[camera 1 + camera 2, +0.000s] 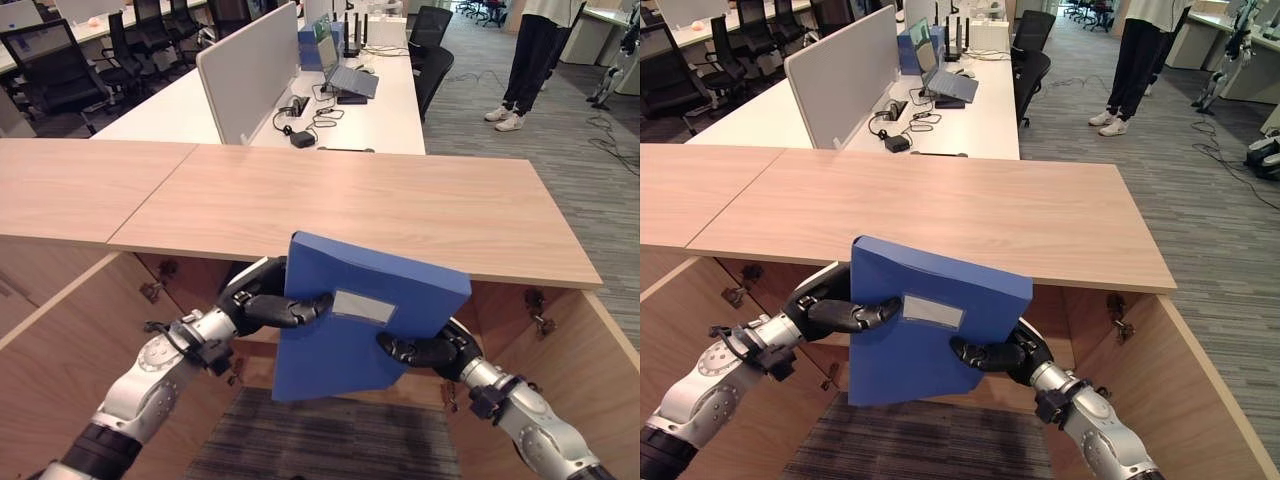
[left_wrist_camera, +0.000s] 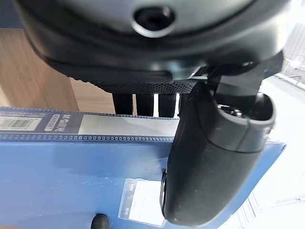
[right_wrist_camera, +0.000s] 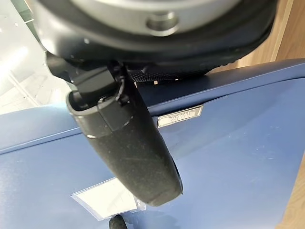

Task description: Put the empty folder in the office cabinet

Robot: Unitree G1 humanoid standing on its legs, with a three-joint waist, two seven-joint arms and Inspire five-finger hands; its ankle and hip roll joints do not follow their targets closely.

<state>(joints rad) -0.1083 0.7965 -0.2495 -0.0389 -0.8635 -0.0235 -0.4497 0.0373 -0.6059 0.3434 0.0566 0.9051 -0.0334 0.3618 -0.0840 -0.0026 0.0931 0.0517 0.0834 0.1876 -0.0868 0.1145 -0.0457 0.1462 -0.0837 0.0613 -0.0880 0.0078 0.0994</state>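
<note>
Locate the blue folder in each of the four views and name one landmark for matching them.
Left eye view: blue folder low centre, under the wooden top's edge.
Right eye view: low, left of centre.
Left wrist view: beyond the thumb.
Right wrist view: behind the thumb.
Shared landmark: its clear label pocket.

Even, bright office light falls on the pale wooden cabinet top (image 1: 350, 200); beneath it, around both hands, shade deepens. Wrist views blur close up, with white glare beyond the thumbs.

Head eyes look down; wrist cameras share the folder (image 1: 360, 310) close-up.
</note>
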